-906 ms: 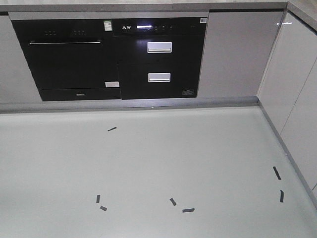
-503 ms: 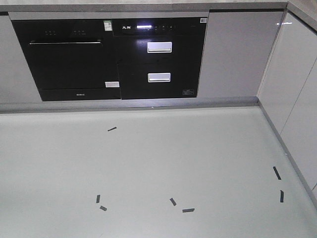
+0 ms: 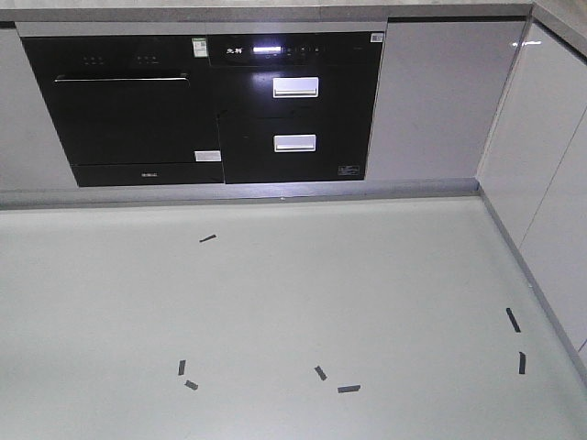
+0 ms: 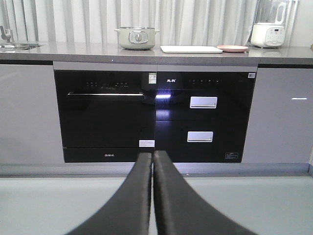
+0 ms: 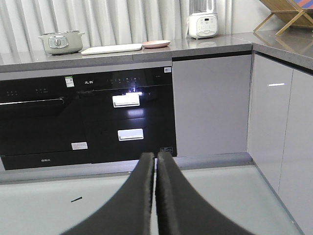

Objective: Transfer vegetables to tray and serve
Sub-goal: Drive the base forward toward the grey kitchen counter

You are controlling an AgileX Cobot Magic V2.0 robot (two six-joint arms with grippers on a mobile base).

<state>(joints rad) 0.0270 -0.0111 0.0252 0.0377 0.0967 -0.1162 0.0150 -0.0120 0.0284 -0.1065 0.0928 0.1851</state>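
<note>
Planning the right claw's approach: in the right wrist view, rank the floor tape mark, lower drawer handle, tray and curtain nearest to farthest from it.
From the right claw:
1. floor tape mark, low left.
2. lower drawer handle, straight ahead.
3. tray, on the counter.
4. curtain, behind the counter.

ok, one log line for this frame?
stage: pre-pick | left gripper: shut, empty | right gripper: shut, empty | tray: on counter | vegetables: not seen

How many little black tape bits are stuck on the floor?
7 short black tape strips on the pale grey floor: one alone nearest the black built-in oven, two front left, two front middle, two beside the white right-hand cabinets. More may lie outside the view.
</note>
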